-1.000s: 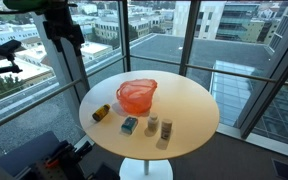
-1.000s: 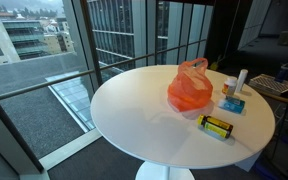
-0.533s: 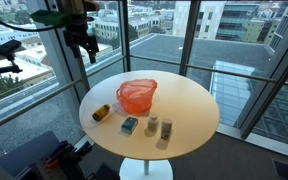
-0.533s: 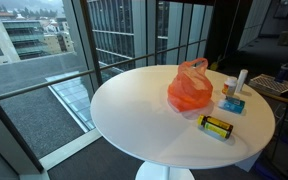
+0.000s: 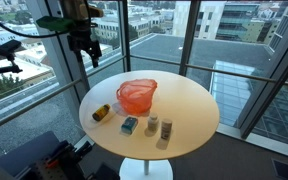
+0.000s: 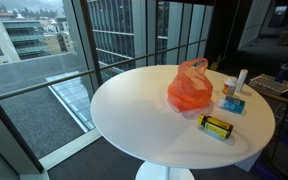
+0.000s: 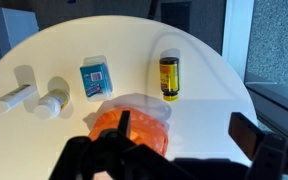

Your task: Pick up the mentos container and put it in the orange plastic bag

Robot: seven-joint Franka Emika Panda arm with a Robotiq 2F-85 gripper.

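Nothing is done yet: the claw [image 5: 89, 57] hangs high above the bench [image 5: 189, 100], carrying nothing, and it stands wide open. What looks like the blue mentos container [image 7: 96, 76] lies ungrasped near the orange plastic bag [image 7: 149, 120].

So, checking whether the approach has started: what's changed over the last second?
In an exterior view, the gripper swung from the upper left toward the table and slightly down; nothing grasped. The bag, box and bottles stayed put.
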